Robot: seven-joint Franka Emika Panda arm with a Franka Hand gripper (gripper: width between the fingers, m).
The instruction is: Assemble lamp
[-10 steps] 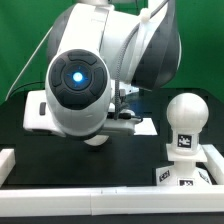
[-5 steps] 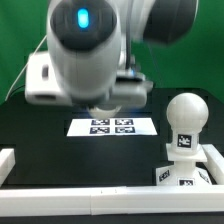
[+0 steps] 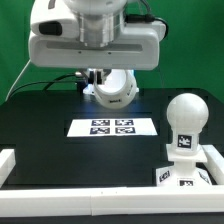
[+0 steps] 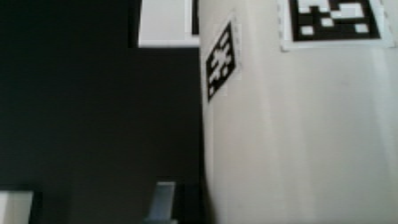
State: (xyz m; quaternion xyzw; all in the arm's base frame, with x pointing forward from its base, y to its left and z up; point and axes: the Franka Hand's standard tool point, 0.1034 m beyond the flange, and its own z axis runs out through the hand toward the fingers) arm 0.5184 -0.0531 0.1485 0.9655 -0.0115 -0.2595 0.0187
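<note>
The lamp's bulb [image 3: 186, 122], round-headed and tagged, stands upright in the squarish base [image 3: 184, 174] at the exterior view's right front. My gripper [image 3: 100, 80] is high at the back, shut on the cup-like tapered shade [image 3: 113, 90], which hangs tilted above the black table. In the wrist view the shade [image 4: 294, 130] fills one side with two tags showing. One finger [image 4: 164, 200] shows beside it and the other is hidden behind it.
The marker board [image 3: 112, 127] lies flat in the table's middle. A white rail [image 3: 90, 202] runs along the front edge, with a white block [image 3: 8, 163] at the exterior view's left. A green curtain hangs behind.
The arm has risen and come a little nearer to the camera. The shade is now lifted off the table, and the marker board is uncovered.
</note>
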